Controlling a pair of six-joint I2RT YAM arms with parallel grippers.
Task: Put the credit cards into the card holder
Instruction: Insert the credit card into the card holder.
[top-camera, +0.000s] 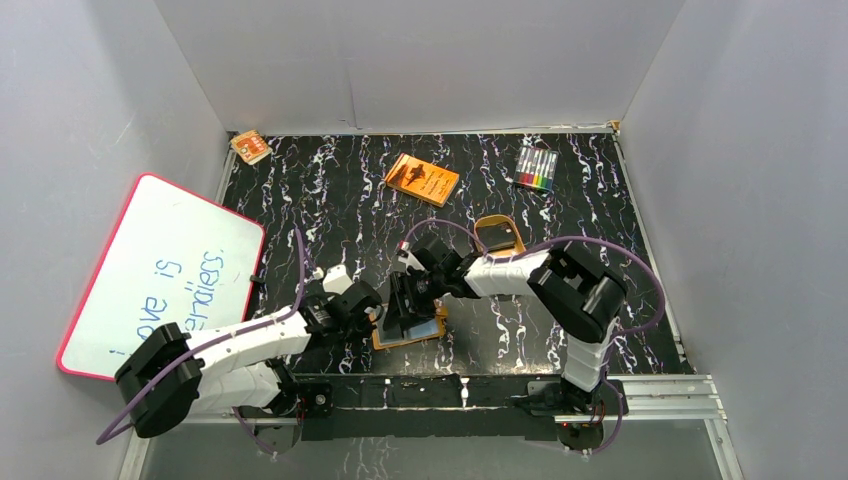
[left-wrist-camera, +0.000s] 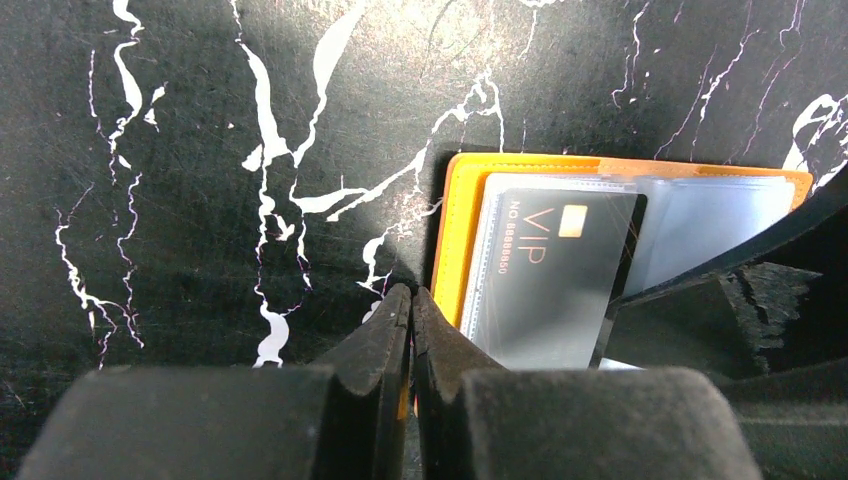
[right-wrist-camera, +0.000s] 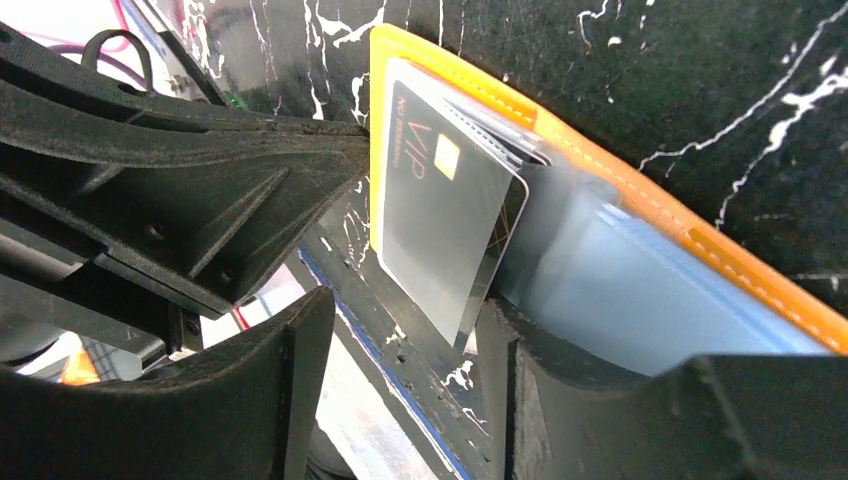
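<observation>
We pinch the card holder (left-wrist-camera: 455, 230) at six o'clock on the counter (left-wrist-camera: 200, 150) with our left end effector (left-wrist-camera: 411, 300) so it cannot slide, and our right end effector (right-wrist-camera: 408, 305) is open around the half-tucked credit card (left-wrist-camera: 550, 270).

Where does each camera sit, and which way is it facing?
Top external: above and behind the bases, looking down on the table; both arms show, left gripper and right gripper both at the card holder.
Left wrist: low on the left arm, facing along its shut fingers toward the holder's orange edge and a VIP credit card.
Right wrist: on the right arm, facing down between its open fingers at that card; the left gripper shows at left.
Shared: both wrist views show the card in a clear sleeve.
</observation>
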